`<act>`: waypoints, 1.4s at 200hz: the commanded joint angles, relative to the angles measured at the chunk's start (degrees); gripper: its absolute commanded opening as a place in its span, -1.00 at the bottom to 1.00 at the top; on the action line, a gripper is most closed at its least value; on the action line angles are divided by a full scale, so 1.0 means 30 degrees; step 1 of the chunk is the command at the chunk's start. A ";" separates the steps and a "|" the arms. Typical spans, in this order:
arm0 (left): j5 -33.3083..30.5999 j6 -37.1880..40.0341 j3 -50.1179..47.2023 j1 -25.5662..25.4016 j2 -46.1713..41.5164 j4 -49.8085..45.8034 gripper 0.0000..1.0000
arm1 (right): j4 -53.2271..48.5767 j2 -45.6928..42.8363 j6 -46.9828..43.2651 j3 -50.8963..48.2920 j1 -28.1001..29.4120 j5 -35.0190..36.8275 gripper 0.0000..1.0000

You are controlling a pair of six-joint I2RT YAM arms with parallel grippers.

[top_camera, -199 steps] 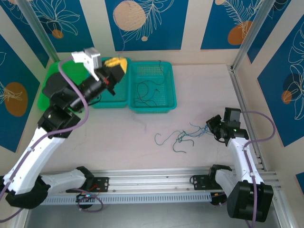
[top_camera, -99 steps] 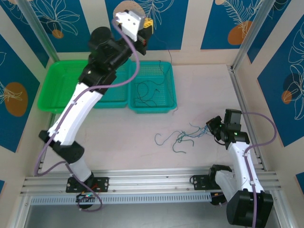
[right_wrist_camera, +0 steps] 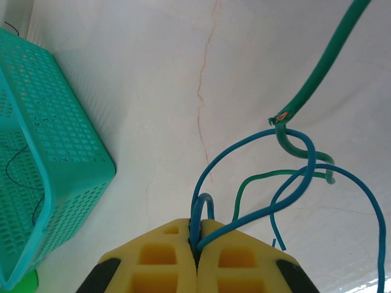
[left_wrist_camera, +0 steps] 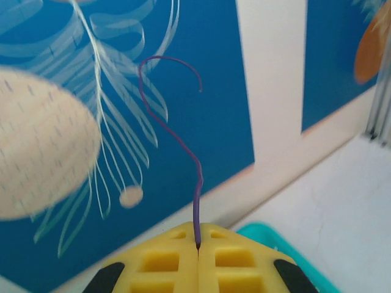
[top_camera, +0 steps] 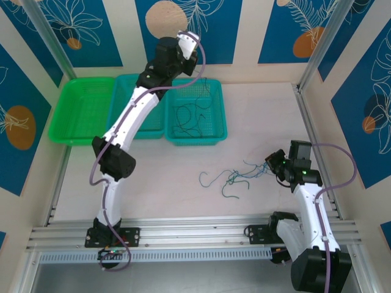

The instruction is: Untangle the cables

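Note:
A loose tangle of thin cables [top_camera: 235,177], blue and green, lies on the table right of centre. My right gripper [top_camera: 273,165] sits at the tangle's right end. In the right wrist view the right gripper [right_wrist_camera: 197,235] is shut on a blue cable [right_wrist_camera: 244,165], whose loops cross a green cable [right_wrist_camera: 317,73]. My left gripper [top_camera: 186,49] is raised high by the back wall, above the teal basket [top_camera: 217,125]. In the left wrist view the left gripper [left_wrist_camera: 198,247] is shut on a thin purple cable [left_wrist_camera: 177,140] that curls upward. Several dark cables [top_camera: 189,116] lie inside that basket.
A second teal basket [top_camera: 131,91] and a green basket [top_camera: 79,110] stand left of the first, along the back. The blue patterned back wall [left_wrist_camera: 208,73] is close in front of the left gripper. A metal rail [top_camera: 183,235] runs along the near edge.
The left arm has swung down and to the right, from over the left baskets to the back wall above the right teal basket. The right arm and the tangle have stayed put.

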 commanded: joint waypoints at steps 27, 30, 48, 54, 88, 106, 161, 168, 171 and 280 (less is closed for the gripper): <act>0.0289 -0.0751 -0.1680 0.0259 0.0579 -0.2880 -0.31 | -0.0654 -0.0489 -0.0342 0.0295 0.0014 -0.0390 -1.00; 0.0464 -0.0907 -0.1666 0.0275 0.0599 -0.3305 -0.17 | -0.0678 -0.0513 -0.0311 0.0312 -0.0008 -0.0407 -1.00; 0.0951 -0.2072 -0.0228 0.0403 0.1194 -0.6786 0.33 | -0.0815 -0.0580 -0.0263 0.0545 -0.0003 -0.0514 -1.00; 0.0888 -0.2409 0.0348 0.0421 0.1385 -0.7878 0.44 | -0.0832 -0.0648 -0.0207 0.0596 -0.0003 -0.0503 -1.00; 0.1546 -0.2768 0.0038 0.0428 0.0076 -0.9350 0.76 | -0.0830 -0.0753 -0.0128 0.0864 -0.0003 -0.0685 -1.00; 0.2900 -0.3091 -0.1300 0.0428 -0.1770 -0.8388 0.99 | -0.0977 -0.0734 -0.0201 0.1073 0.0001 -0.0853 -0.99; 0.3616 -0.4956 0.6271 0.0949 0.2370 -1.6631 1.00 | -0.0666 -0.0739 0.0018 0.1018 0.0027 -0.1913 -0.97; 0.3695 -0.5204 0.7569 0.0979 0.3352 -1.7686 1.00 | -0.0585 -0.0723 0.0041 0.0987 0.0048 -0.2069 -0.97; 0.3670 -0.5367 0.7478 0.0966 0.3476 -1.7717 0.98 | -0.0571 -0.0707 0.0048 0.0948 0.0055 -0.2115 -0.97; 0.5453 -0.6042 0.8413 -0.0712 0.2241 -1.6866 0.96 | -0.0086 -0.0412 -0.2111 0.1726 0.0731 -0.5280 -0.94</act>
